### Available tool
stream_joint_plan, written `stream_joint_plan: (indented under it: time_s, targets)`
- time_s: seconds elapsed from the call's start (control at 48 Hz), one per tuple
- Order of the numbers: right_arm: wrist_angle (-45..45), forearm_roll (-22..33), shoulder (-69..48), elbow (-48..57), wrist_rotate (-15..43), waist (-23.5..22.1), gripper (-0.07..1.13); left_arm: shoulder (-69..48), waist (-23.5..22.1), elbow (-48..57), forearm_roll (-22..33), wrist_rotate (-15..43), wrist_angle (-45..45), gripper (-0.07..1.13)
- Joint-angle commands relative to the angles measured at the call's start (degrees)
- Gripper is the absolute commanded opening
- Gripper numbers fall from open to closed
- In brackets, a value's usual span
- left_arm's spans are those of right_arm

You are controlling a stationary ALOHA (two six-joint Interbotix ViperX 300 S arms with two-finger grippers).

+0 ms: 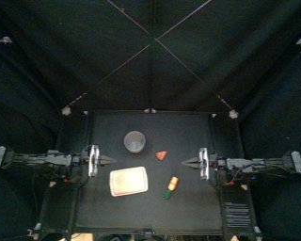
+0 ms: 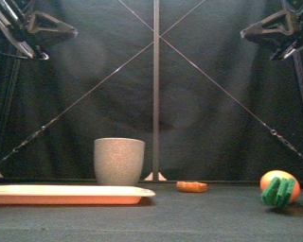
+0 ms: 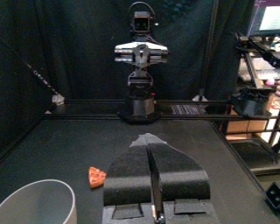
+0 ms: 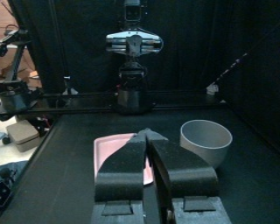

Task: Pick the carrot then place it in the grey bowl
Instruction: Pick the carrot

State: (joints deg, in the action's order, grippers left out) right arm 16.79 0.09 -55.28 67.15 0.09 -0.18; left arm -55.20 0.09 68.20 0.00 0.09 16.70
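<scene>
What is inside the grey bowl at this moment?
Nothing shows inside the grey bowl from above, only its pale bottom. The carrot lies outside, apart from it. From the front, the bowl's wall hides its inside.

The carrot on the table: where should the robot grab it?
Probably around its orange middle, coming from above with jaws closing across it: the carrot lies flat, lengthwise front to back, leafy end toward the front. The right gripper is nearest.
</scene>
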Motion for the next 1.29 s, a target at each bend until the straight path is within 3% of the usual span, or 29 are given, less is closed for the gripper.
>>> stream_joint_plan:
  time_s: [0.021,0.208,0.5,0.583,0.875,0.979,1.292]
  targets:
    - [-0.18,0.35,2.46,0.62,0.18,-0.35,-0.02,-0.97,0.53,-0.35,-0.53,0.18,0.26,-0.04]
    - [-4.22,1.05,10.9,0.62,0.35,0.62,0.03,-2.46,0.53,0.35,-1.67,0.18,0.18,-0.04]
    - [-12.39,2.29,21.36,-3.96,0.88,12.66,0.08,-2.81,0.53,1.23,-5.27,0.18,-0.18,-0.04]
    - [-12.39,-0.26,22.94,-4.57,2.2,13.01,0.17,-2.81,0.53,1.23,-5.63,0.18,-0.35,-0.04]
    - [-11.6,-4.31,29.27,-4.39,3.87,12.13,0.87,-2.81,0.53,1.32,-5.63,0.18,-0.44,-0.04]
    - [-10.81,-4.39,31.55,-4.75,3.87,11.25,1.06,-2.81,0.53,1.32,-5.71,0.18,-0.44,-0.04]
    - [-10.63,-4.57,39.73,-5.36,3.87,9.67,1.03,-2.81,0.53,1.49,-5.63,0.18,-0.53,-0.04]
